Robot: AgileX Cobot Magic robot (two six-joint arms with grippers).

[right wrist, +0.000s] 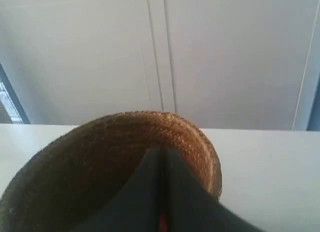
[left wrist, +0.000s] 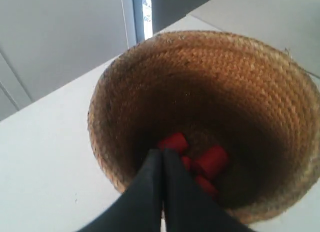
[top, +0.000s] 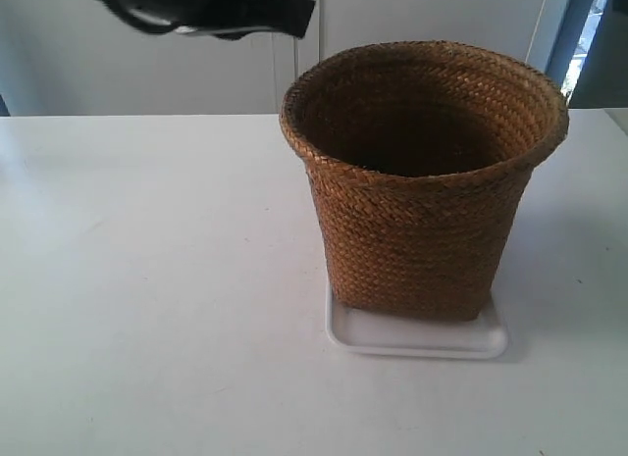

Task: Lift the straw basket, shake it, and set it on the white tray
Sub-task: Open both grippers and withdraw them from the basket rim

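Brown braided-straw basket (top: 422,240) — bucket-shaped and wide at the rim — stands upright on the flat glossy white plastic tray (top: 412,340). Its base covers most of the tray, leaving only the near rim and corners showing. Judged from that, you are at the tail end of the task. The set-down looks done, and the next move calls only for drawing both arms clear without brushing the rim.

Your left gripper (left wrist: 162,153) hangs up to the left of the basket, its black fingers pressed together on nothing. Your right gripper (right wrist: 161,151), near the rim, is likewise closed and empty.

Small red cylindrical pieces (left wrist: 210,162) lie at the bottom — you cannot count them, since the left fingers cover some. Only a dark piece of the arm at the exterior view's left (top: 196,10) shows, cut by the top edge. The tray's far side is hidden behind the basket.
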